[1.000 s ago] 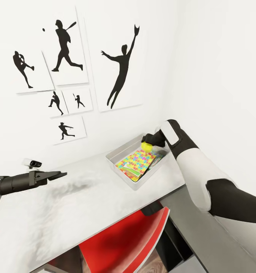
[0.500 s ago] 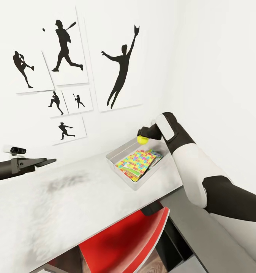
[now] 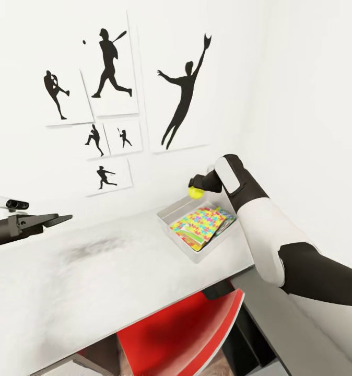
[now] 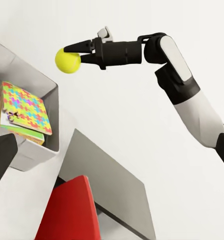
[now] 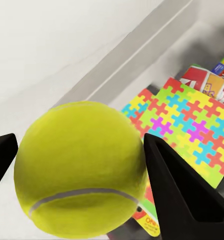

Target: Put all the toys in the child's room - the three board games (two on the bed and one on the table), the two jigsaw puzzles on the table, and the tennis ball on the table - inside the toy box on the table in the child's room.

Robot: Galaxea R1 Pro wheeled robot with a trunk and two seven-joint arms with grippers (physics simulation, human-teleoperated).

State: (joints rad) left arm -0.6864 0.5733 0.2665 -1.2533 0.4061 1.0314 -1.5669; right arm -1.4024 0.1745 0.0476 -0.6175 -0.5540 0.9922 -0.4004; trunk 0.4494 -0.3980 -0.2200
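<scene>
My right gripper (image 3: pixel 195 188) is shut on the yellow-green tennis ball (image 3: pixel 196 192), holding it in the air above the far edge of the toy box (image 3: pixel 168 215). In the box a jigsaw puzzle (image 3: pixel 206 221) lies on top, with board game edges (image 3: pixel 191 238) showing beneath it. From the left wrist view the ball (image 4: pixel 68 60) hangs in the right gripper (image 4: pixel 73 54) above the box (image 4: pixel 44 117). The right wrist view has the ball (image 5: pixel 79 165) between both fingers, over the puzzle (image 5: pixel 184 120) and a red-and-white game box (image 5: pixel 206 82). Open and holding nothing, my left gripper (image 3: pixel 53 219) hovers over the table (image 3: pixel 92 271) at far left.
A red and white chair (image 3: pixel 191 334) is tucked under the table's front edge. A lower dark grey side unit (image 3: pixel 280 318) joins the table on the right. White walls meet in a corner behind the box, with baseball silhouette art (image 3: pixel 184 94) on the left wall.
The right gripper lifted the ball a little higher above the box. The left arm drew back to the left. The head view then panned, shifting everything to the right.
</scene>
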